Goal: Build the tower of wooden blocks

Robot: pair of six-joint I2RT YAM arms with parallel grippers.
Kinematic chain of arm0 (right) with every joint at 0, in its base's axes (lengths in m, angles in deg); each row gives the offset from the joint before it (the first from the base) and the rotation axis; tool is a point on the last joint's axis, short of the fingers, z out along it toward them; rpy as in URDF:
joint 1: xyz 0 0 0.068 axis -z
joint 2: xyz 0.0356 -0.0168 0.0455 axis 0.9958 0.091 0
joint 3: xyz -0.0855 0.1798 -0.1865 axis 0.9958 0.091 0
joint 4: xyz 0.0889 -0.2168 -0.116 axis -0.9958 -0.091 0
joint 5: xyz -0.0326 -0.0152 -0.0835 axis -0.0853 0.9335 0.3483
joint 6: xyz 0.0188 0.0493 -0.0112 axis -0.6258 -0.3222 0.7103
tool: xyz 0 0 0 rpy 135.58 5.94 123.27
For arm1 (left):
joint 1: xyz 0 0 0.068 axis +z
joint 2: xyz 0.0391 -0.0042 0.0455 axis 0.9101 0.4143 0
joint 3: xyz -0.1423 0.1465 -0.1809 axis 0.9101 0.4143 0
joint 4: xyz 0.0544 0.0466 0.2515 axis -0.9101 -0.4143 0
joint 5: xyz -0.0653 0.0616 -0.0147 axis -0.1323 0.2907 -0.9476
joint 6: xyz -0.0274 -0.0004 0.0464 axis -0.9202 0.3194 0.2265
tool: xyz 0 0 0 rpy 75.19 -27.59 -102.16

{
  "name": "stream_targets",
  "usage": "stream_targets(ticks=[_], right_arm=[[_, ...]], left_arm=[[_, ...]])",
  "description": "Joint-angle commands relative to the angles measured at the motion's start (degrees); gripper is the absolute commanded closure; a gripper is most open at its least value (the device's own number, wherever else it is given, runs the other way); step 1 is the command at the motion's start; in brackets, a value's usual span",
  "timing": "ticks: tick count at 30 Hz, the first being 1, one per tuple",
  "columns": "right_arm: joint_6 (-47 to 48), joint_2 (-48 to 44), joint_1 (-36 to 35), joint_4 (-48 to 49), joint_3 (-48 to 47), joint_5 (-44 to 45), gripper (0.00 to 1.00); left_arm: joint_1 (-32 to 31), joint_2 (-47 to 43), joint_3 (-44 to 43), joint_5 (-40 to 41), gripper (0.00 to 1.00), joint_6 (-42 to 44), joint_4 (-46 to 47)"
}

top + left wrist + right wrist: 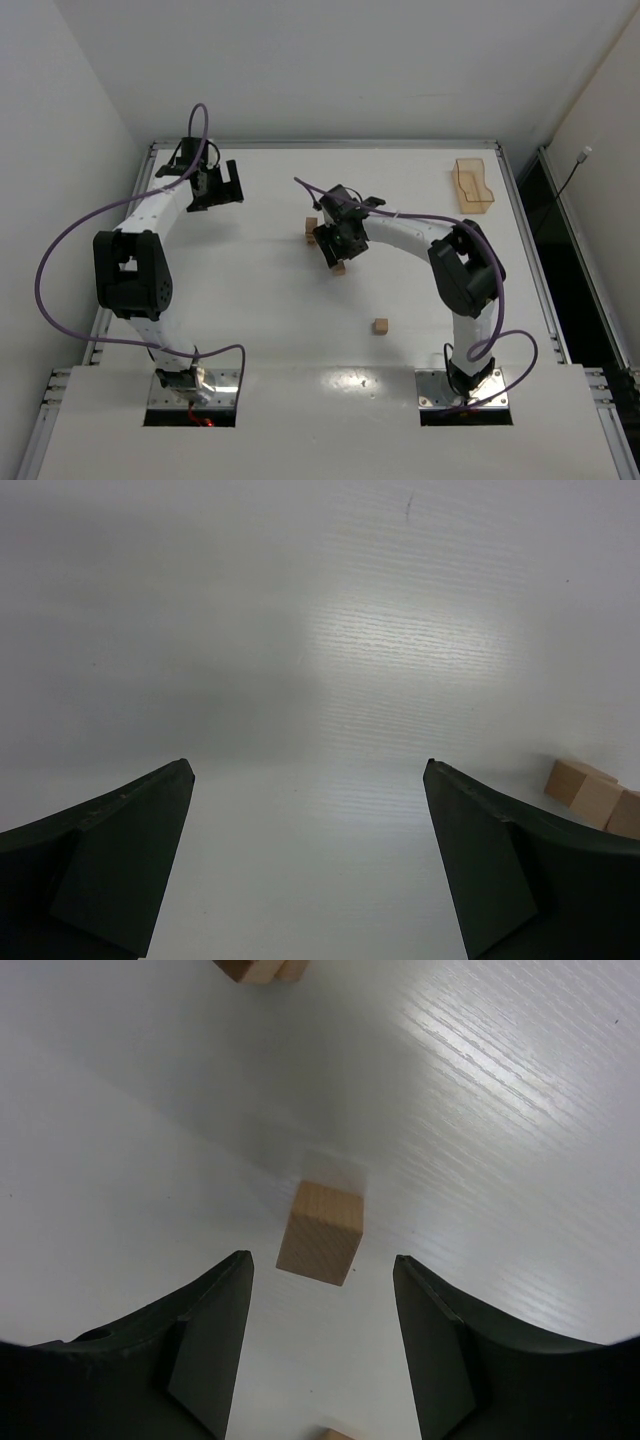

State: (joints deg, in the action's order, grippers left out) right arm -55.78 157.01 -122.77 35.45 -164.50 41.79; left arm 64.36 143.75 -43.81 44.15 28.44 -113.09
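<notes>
Four tan wood blocks lie on the white table. Two sit touching (311, 231), one (338, 268) is at my right gripper (334, 250), and one (380, 326) lies alone nearer the arm bases. No tower stands. In the right wrist view my right gripper (322, 1258) is open, and a block (320, 1230) rests on the table just past its fingertips, centred in the gap and untouched. The pair (258, 968) shows at the top edge, another block (335, 1433) at the bottom edge. My left gripper (220, 185) is open and empty over bare table (308, 770); blocks (585, 788) show at its right.
A translucent orange tray (475, 185) stands at the back right of the table. White walls close in the table at the back and left. A raised rim (330, 145) runs along the back edge.
</notes>
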Motion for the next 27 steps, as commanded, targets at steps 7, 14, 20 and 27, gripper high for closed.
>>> stream_targets(ticks=[7,14,20,27], right_arm=[[-1.31,0.8,0.21,0.5,-2.54,-0.8,0.45],[-1.31,2.38,0.21,-0.04,-3.24,-0.8,0.48],[-0.79,3.53,0.21,-0.04,-3.77,-0.27,0.62],[1.66,0.81,0.21,-0.65,-3.15,0.35,1.0]], left_arm=[[0.47,-1.7,-0.42,-0.37,0.0,-0.42,1.2],[0.47,-1.17,-0.42,-0.89,0.0,-0.42,1.2],[0.47,-1.17,-0.42,-0.89,0.0,-0.42,1.2],[0.47,-0.64,-0.95,-1.42,0.0,-0.42,1.2]])
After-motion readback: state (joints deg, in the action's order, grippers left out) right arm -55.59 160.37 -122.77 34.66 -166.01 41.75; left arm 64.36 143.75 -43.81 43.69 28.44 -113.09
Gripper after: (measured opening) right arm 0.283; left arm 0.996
